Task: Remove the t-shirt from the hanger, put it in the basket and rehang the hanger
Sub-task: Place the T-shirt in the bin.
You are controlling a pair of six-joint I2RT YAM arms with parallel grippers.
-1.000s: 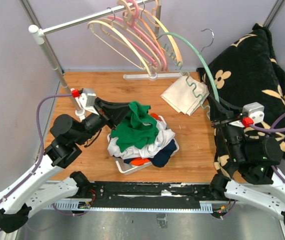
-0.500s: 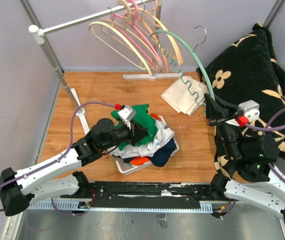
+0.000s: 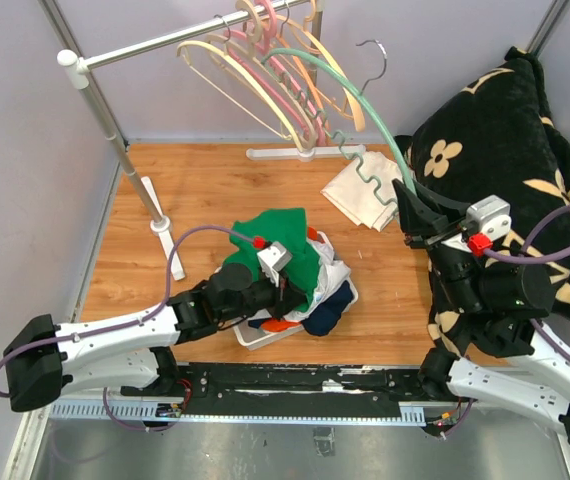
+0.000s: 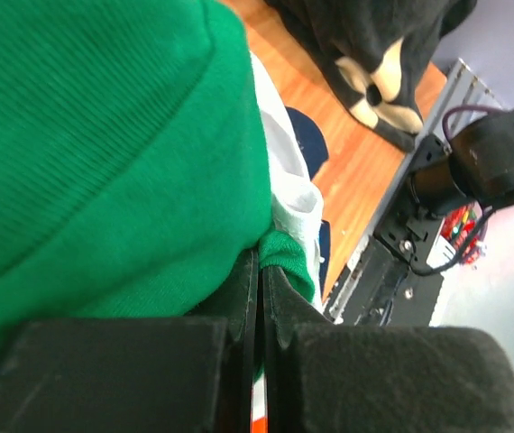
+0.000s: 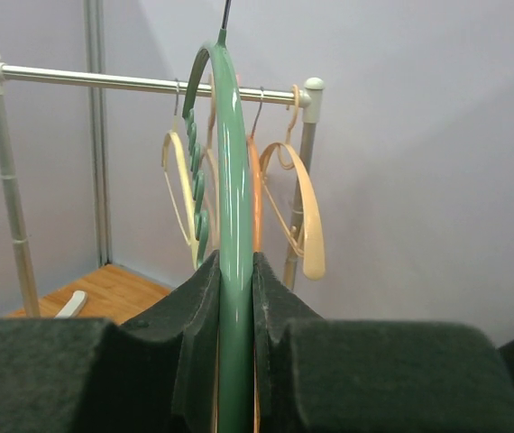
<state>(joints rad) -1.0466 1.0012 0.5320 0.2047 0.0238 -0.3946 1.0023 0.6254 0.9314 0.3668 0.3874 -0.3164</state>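
Top view: the left gripper (image 3: 290,288), a second ago higher up, now lies on the near-edge pile against the green t-shirt (image 3: 275,232). The right gripper (image 3: 405,205) has swung the hanger (image 3: 370,95) towards the rack (image 3: 155,42).
Left wrist: jaws pressed together, t-shirt at their tips.
Right wrist: jaws clamp the hanger.

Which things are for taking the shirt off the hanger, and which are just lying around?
For the job:
green hanger, with the right gripper shut on it
green t-shirt, with the left gripper shut on it

Just lying about:
other clothes in the white basket
beige cloth
black flowery cloth
spare hangers on the rack
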